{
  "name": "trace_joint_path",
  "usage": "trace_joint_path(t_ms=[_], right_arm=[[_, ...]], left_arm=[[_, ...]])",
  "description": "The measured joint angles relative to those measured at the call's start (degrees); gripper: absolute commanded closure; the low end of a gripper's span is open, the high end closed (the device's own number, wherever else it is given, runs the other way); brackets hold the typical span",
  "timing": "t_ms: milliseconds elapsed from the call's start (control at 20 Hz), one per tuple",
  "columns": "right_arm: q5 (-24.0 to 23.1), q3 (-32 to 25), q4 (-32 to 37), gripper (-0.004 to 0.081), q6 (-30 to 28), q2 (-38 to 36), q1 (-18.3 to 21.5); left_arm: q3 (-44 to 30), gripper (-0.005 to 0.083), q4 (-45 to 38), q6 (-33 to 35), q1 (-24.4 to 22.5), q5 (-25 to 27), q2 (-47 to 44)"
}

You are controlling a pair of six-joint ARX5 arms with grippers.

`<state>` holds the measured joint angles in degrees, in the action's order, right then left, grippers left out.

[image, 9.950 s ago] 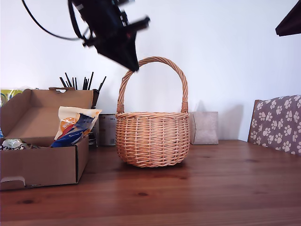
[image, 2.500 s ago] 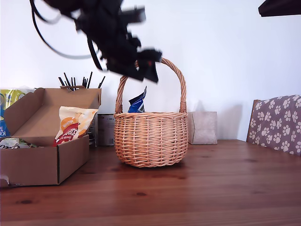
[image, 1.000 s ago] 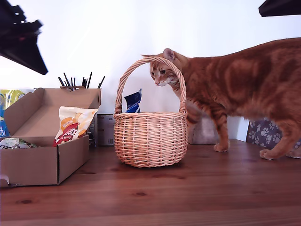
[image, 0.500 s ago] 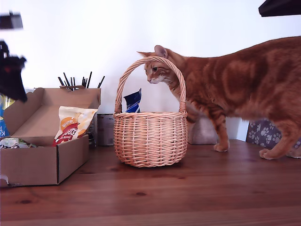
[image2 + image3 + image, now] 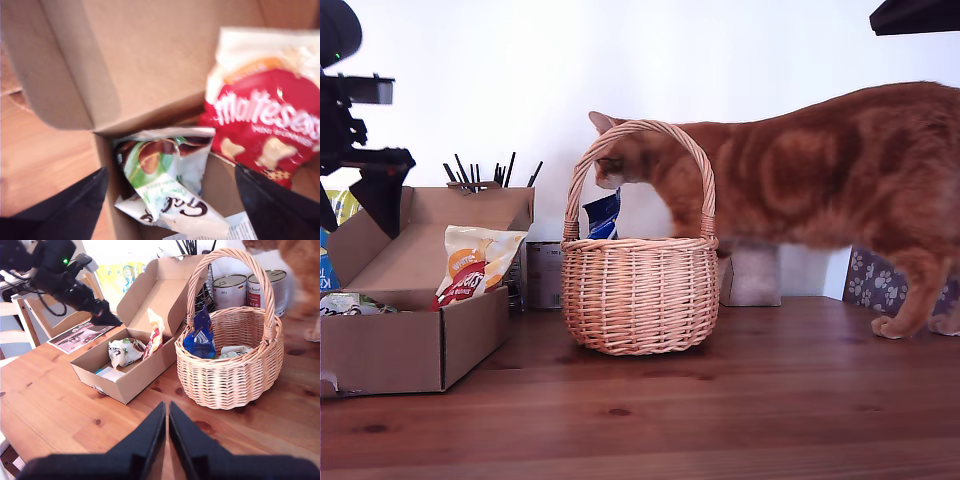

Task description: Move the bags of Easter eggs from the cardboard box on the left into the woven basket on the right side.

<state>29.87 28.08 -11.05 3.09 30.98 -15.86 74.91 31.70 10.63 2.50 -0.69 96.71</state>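
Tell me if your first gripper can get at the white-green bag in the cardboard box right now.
Probably yes. My first gripper is open just above the white-green bag, with nothing lying over it in the cardboard box; the red bag sits beside it.

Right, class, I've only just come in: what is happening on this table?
My first end effector hangs open over the cardboard box, above a white-green bag. A dark blue bag already sits in the woven basket, where an orange cat is sniffing. My second end effector is shut, holding nothing.
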Motion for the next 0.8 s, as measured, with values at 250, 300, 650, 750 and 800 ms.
trace_joint_path(t_ms=[250, 300, 650, 750, 800], right_arm=[[0.0, 0.0, 0.0, 0.0782, 0.0, 0.0, 0.0], [0.0, 0.0, 0.0, 0.0782, 0.02, 0.0, 0.0], [0.0, 0.0, 0.02, 0.0782, 0.02, 0.0, 0.0], [0.0, 0.0, 0.02, 0.0782, 0.0, 0.0, 0.0], [0.0, 0.0, 0.02, 0.0782, 0.0, 0.0, 0.0]], left_arm=[[6.49, 0.0009, 7.3, -1.79, -0.02, 0.46, 8.98], [7.63, 0.0009, 8.59, -1.9, -0.02, 0.83, 10.29], [11.13, 0.0009, 12.39, -2.99, -0.02, 1.03, 14.64], [11.13, 0.0009, 12.79, -2.99, -0.02, 1.09, 16.76], [11.13, 0.0009, 12.72, -2.99, -0.02, 1.09, 17.59]])
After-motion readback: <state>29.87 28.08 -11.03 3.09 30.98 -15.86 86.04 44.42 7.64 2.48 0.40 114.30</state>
